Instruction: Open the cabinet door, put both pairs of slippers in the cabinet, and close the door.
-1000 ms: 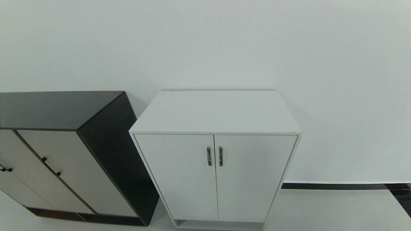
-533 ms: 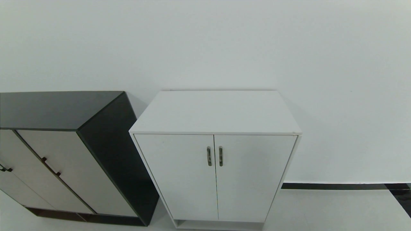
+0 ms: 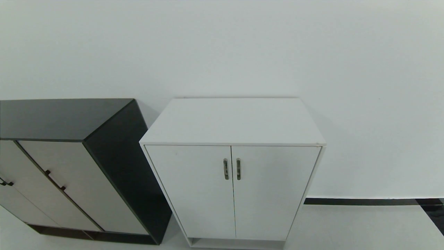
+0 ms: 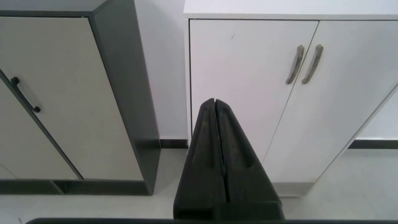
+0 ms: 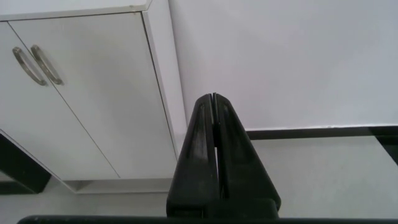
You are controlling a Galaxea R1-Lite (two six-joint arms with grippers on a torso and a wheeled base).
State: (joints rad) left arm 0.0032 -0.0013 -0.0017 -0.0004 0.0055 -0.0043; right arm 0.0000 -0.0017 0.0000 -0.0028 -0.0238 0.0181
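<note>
Head view: we look down on the white cabinet (image 3: 232,121), which stands against the far wall (image 3: 222,48) at the middle of the scene. Its left door (image 3: 194,194) and right door (image 3: 270,194) are both shut and meet at a centre seam. Two upright metal handles (image 3: 225,169) sit side by side, one on each door just beside the seam. With the doors closed, what the cabinet holds is hidden from us. Below the doors runs a low open slot (image 3: 236,243) at floor level.

Just to the left stands a dark cabinet (image 3: 121,163) with pale doors, also shut. A black strip (image 3: 364,201) runs along the foot of the wall to the right, above the pale floor (image 3: 347,229).

From the left wrist, we see the left gripper (image 4: 215,102) clenched, its black fingers pressed flat together with nothing between them. It hangs in front of the white cabinet's left door, apart from it. From the right wrist, the right gripper (image 5: 214,96) is likewise clenched on nothing, off the white cabinet's right corner.

Against the head view of a second and of half a second before, we find nothing changed: cabinets, doors and handles sit where they were.
</note>
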